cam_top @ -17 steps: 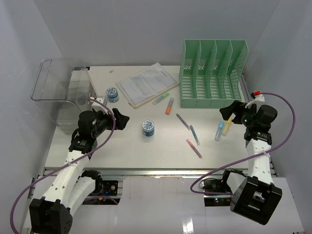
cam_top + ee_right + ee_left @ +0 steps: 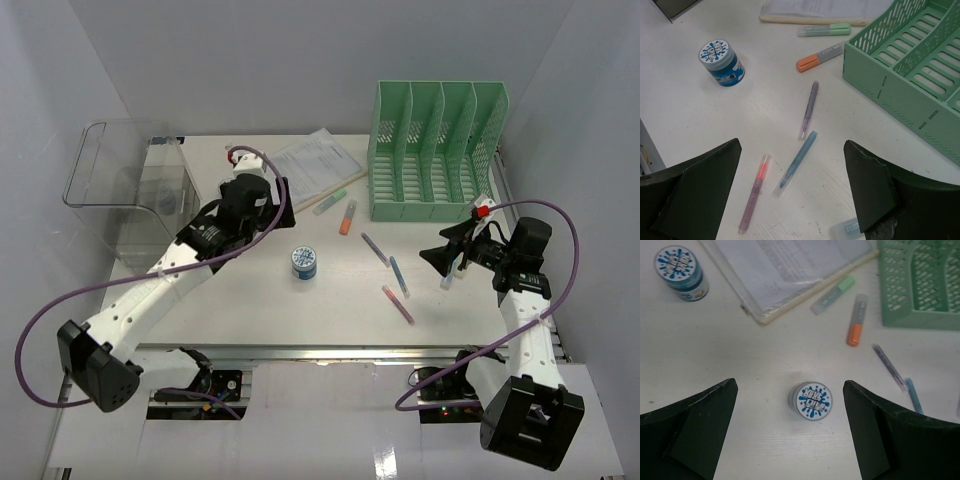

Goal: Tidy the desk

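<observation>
The white desk [image 2: 340,320] holds scattered items. A blue-lidded jar [image 2: 303,263] stands mid-desk; in the left wrist view it [image 2: 811,401] lies below and between my open fingers. A second jar [image 2: 680,272] stands near the papers [image 2: 790,270]. My left gripper [image 2: 252,222] [image 2: 790,385] hovers high, open and empty. My right gripper [image 2: 445,255] [image 2: 792,145] is open and empty above a blue pen [image 2: 795,162], a pink pen [image 2: 754,200] and a purple pen [image 2: 809,109].
A mint-green file rack [image 2: 435,150] stands back right, a clear bin [image 2: 130,190] back left. A green highlighter [image 2: 330,200] and an orange highlighter [image 2: 347,218] lie by the papers [image 2: 315,165]. A small clear plastic piece [image 2: 847,229] lies under the right gripper.
</observation>
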Available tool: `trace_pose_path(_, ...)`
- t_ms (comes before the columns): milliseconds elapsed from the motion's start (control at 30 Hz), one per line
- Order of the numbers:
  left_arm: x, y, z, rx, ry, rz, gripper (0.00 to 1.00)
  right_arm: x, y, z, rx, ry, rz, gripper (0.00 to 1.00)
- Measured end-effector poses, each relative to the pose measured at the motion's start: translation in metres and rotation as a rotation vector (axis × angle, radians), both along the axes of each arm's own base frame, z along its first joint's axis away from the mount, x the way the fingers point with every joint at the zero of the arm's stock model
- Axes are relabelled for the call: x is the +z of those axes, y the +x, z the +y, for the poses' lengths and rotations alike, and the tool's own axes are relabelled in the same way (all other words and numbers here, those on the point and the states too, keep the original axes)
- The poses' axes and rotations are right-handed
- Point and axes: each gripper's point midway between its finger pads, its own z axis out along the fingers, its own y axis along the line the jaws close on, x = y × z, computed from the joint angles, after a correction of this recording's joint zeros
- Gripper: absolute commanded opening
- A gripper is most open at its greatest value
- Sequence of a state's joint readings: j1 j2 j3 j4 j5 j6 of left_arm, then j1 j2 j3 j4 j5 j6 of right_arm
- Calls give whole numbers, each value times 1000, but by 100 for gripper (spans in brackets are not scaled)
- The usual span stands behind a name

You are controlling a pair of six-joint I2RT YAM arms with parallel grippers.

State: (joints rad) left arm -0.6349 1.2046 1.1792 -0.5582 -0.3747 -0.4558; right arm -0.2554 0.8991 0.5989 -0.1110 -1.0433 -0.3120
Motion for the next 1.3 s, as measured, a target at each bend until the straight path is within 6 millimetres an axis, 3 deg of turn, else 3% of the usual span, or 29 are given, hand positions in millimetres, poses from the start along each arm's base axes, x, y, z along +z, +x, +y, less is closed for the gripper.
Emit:
trace_pose_path(200,-17,12,44,314,192,72,95,-6,-4,4,25,-12,20,90)
trace_pose_path(400,23,24,63,442,207,-9,89,-7,-5,8,39,-13,24,90)
trace_pose_path(500,28,37,63,435,306,-11,70,-7,-6,9,45,-12,24,90)
trace_pose_path(600,8,44,75,453,524,39,63,-7,-6,10,49,-12,24,90)
trace_pose_path(800,-36,50,110,461,944,173,64,-8,-7,13,57,-10,31,90)
trace_pose_path(1100,-27,73,167,551,1086,225,64,-11,-5,11,44,-17,41,90)
trace_pose_path(1300,-44,84,178,546,1143,279,58,-12,-4,10,36,-21,43,90)
